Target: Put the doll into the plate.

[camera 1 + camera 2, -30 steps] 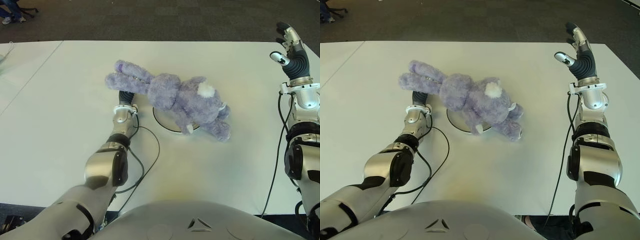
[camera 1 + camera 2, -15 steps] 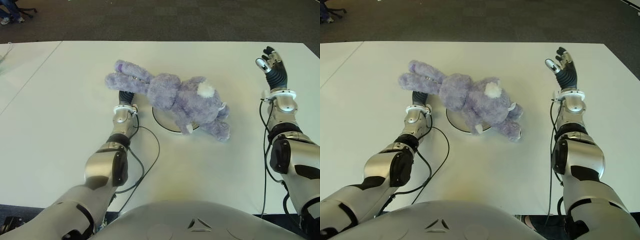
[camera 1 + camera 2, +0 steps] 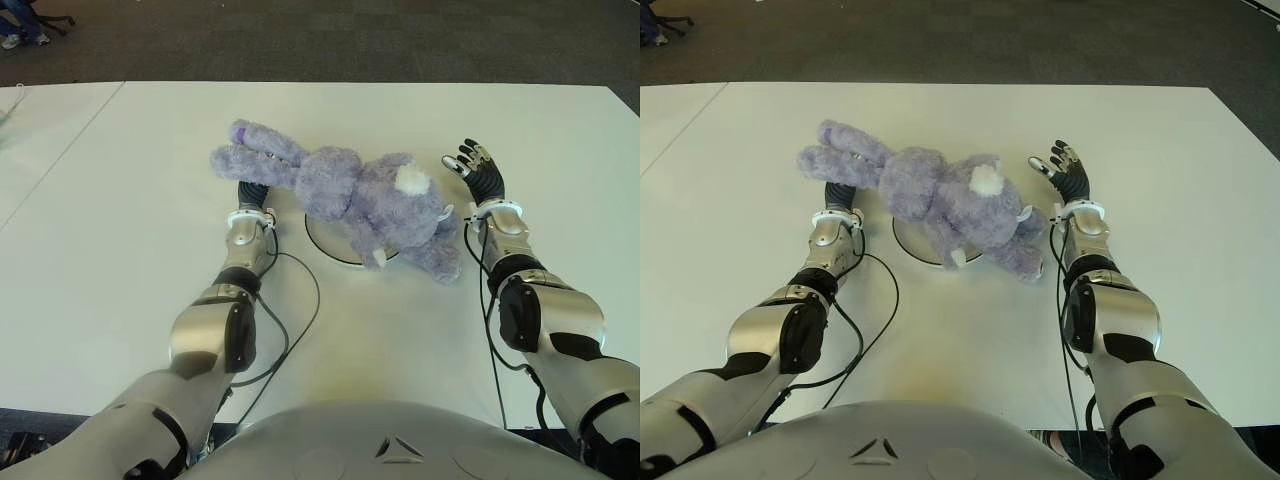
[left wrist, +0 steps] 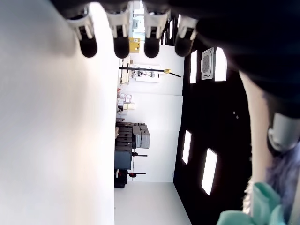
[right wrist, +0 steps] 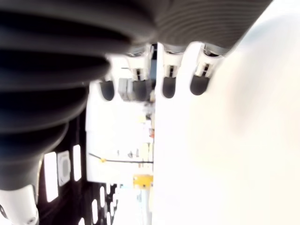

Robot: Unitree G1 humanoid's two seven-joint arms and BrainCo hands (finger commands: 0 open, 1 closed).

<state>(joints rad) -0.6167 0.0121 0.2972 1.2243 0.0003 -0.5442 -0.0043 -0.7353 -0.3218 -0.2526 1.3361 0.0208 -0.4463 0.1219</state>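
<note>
Reaching forward over the white desk (image 3: 120, 200), the left robot hand (image 3: 252, 194) sits on the left side of the scene, mostly hidden beneath the doll's long ears. Its wrist view shows four fingertips (image 4: 121, 46) held straight out over the desk surface with nothing between them, so this robot hand is open and holds nothing; a patch of purple fur and a bit of teal cloth show at the edge of that view.

Next comes the doll (image 3: 360, 205), a fluffy purple rabbit with a white tail. It lies sprawled across the plate (image 3: 325, 243), a shallow white dish with a dark rim. The ears stretch off the plate toward the left arm, the body covers most of the dish, and the legs hang past its right side onto the desk.

Farther right, just beside the doll's legs, the right robot hand (image 3: 477, 170) is raised with its dark fingers spread and pointing away from the robot. Its wrist view shows the fingertips (image 5: 168, 87) extended and apart, gripping nothing.
</note>
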